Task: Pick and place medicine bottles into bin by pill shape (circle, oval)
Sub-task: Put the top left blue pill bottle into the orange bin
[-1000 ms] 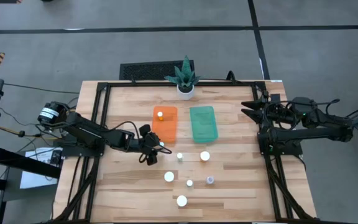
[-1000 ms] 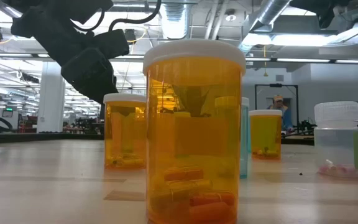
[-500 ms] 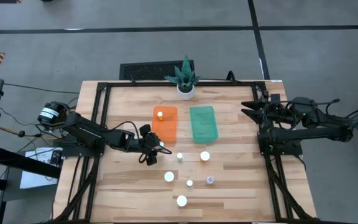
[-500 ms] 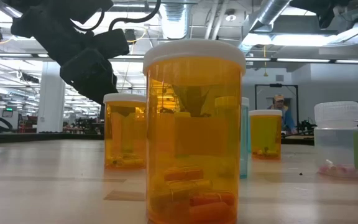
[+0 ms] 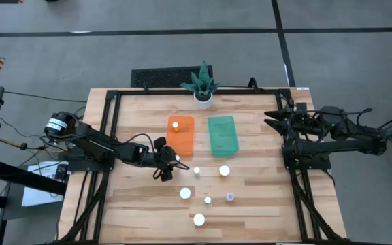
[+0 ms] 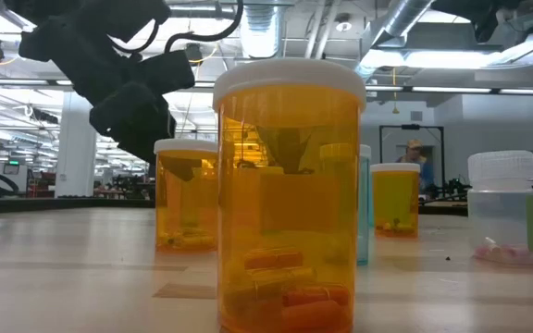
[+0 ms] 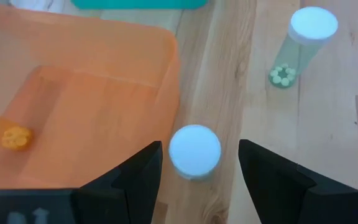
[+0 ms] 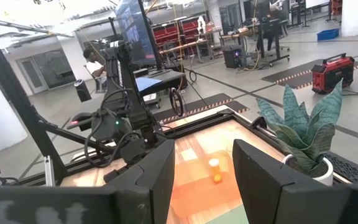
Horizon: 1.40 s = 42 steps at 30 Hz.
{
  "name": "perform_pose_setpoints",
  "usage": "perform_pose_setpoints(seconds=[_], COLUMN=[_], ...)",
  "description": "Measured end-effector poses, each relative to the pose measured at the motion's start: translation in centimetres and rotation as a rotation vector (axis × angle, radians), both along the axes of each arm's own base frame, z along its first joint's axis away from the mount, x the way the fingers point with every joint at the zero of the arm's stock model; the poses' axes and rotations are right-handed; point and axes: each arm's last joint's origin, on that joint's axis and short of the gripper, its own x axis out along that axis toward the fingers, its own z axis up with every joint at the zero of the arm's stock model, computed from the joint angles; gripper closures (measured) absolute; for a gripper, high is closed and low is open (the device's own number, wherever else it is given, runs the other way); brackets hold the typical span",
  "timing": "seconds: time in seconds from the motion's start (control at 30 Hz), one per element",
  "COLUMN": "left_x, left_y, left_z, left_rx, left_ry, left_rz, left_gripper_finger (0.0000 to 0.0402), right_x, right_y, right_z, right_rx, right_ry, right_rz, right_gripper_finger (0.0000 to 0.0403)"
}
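Several white-capped medicine bottles stand upright on the wooden table (image 5: 141, 204), among them ones at the middle (image 5: 197, 171) and right of it (image 5: 224, 171). Another bottle (image 5: 175, 125) is in the orange bin (image 5: 182, 141); the green bin (image 5: 223, 135) is beside it. My left gripper (image 5: 169, 165) is open by the orange bin's near corner. In its wrist view (image 7: 199, 171) its fingers stand on either side of a white-capped bottle (image 7: 194, 150) without touching it. My right gripper (image 8: 201, 171) is open and empty at the table's right side (image 5: 278, 122).
A white plant pot (image 5: 203, 97) stands at the far edge behind the bins. Black frame rails (image 5: 111, 129) run along the table's left, right and far sides. In the low view a large orange bottle (image 6: 290, 194) stands nearest, with others (image 6: 185, 194) behind it.
My left gripper has sunk a little toward the table, staying open near the orange bin's near corner. The bottles and bins have kept their places.
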Motion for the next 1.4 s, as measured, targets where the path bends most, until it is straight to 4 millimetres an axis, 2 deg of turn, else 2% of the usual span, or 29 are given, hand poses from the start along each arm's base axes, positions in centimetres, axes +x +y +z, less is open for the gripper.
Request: perform_pose_setpoints(seconds=[0.37, 0.73, 1.07, 1.23, 1.4], left_x=[0.0, 0.0, 0.1, 0.2, 0.6], left_y=[0.0, 0.0, -0.1, -0.1, -0.2], left_z=[0.0, 0.0, 0.1, 1.0, 3.6], left_rx=[-0.007, -0.018, -0.053, -0.103, -0.109], left_ry=[-0.007, -0.007, -0.027, -0.063, -0.063], left_rz=[0.02, 0.01, 0.028, 0.051, 0.048], left_gripper_finger=[0.0199, 0.027, 0.0285, 0.0285, 0.0286], right_x=[0.0, 0.0, 0.0, 0.0, 0.0], right_y=[0.0, 0.0, 0.0, 0.0, 0.0], right_z=[0.0, 0.0, 0.0, -0.1, -0.1], right_rx=[0.0, 0.0, 0.0, 0.0, 0.001], right_ry=[0.0, 0.003, 0.004, 0.006, 0.008], right_rz=[0.0, 0.0, 0.0, 0.0, 0.0], right_gripper_finger=[0.0228, 0.0228, 0.0228, 0.0228, 0.0228])
